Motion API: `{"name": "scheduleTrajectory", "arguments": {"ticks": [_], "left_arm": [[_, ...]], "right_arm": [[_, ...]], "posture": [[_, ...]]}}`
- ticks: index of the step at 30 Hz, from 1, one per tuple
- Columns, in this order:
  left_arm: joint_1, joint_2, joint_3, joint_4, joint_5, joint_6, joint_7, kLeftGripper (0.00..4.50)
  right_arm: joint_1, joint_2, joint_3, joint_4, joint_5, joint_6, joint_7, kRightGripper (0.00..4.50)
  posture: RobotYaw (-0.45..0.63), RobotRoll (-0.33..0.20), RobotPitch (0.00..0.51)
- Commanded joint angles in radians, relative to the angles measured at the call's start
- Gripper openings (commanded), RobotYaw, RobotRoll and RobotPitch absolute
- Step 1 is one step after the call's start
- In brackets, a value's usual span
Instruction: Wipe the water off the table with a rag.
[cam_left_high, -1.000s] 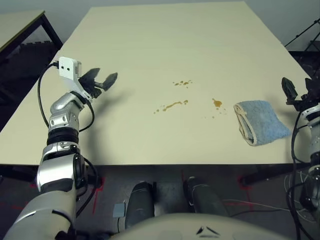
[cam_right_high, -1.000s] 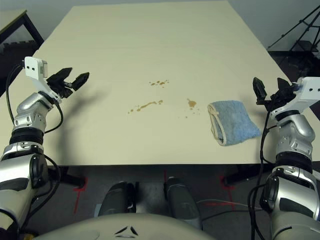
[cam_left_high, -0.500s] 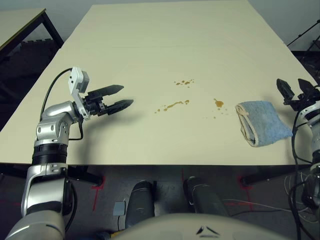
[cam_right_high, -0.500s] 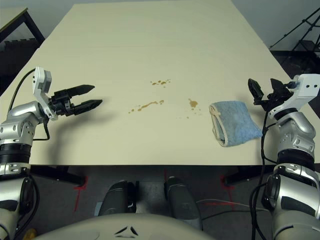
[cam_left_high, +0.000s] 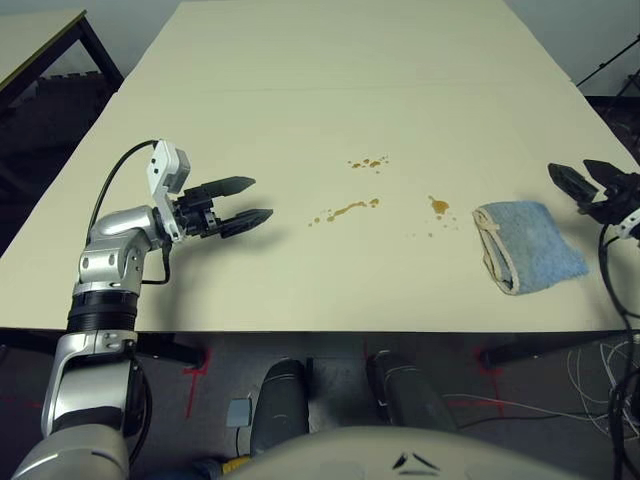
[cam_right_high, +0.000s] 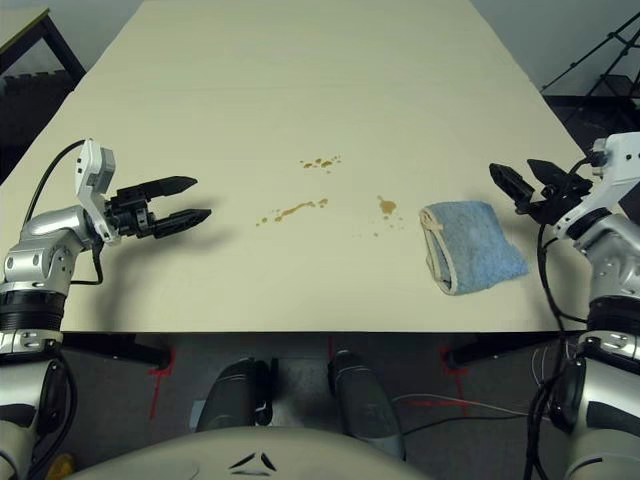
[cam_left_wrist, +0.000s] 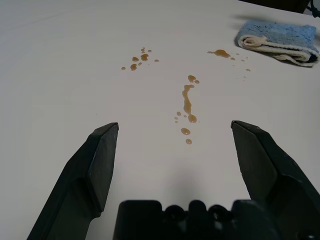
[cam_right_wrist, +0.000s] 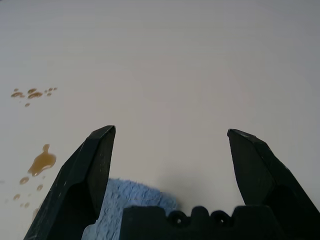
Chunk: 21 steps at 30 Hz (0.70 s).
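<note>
Table (cam_left_high: 300, 60): a pale cream top with a faint seam across its far part; everything of the task is carried on its near half.
Water (cam_left_high: 348, 210): seen as amber-brown drops in three small patches near the middle of the near half: a cluster of dots farthest out, a thin streak with droplets nearer, and a blot with specks toward the rag.
Rag (cam_left_high: 528, 245): laid folded and flat near the table's right front edge, blue pile upward, its cream edge turned toward the water. The blot is just beside it, not touching.
Left gripper (cam_left_high: 241, 200): held above the table's left part, pointed toward the streak, well apart from it. Its fingers are spread wide and nothing is held.
Right gripper (cam_right_high: 528, 182): held over the table's right edge, just beyond the rag's far corner, not touching it. Its fingers are spread wide and nothing is held.
Obstacles: the surface between each gripper and the rag is bare apart from the water.
Surroundings: a second table (cam_left_high: 30, 40) is seen at the far left, a black tripod (cam_right_high: 605, 50) at the far right, cables (cam_left_high: 560, 405) on the floor.
</note>
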Motion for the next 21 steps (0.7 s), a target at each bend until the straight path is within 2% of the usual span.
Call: {"name": "scheduleTrajectory", "arguments": {"ticks": [1,10,21], "left_arm": [[0.008,-0.001,-0.016,-0.001,0.015,-0.008,0.004,4.50],[0.010,0.001,-0.022,-0.004,0.016,-0.011,0.015,4.50],[0.032,0.009,-0.014,-0.029,0.009,-0.002,0.027,4.50]], "right_arm": [[0.025,-0.056,0.030,-0.022,0.003,0.083,0.062,4.46],[0.036,-0.121,0.091,-0.012,-0.018,0.205,0.164,4.46],[0.102,-0.121,0.198,-0.047,-0.080,0.222,0.215,4.46]], "posture": [[-0.25,0.000,0.115],[-0.24,0.000,0.121],[-0.22,0.000,0.131]]}}
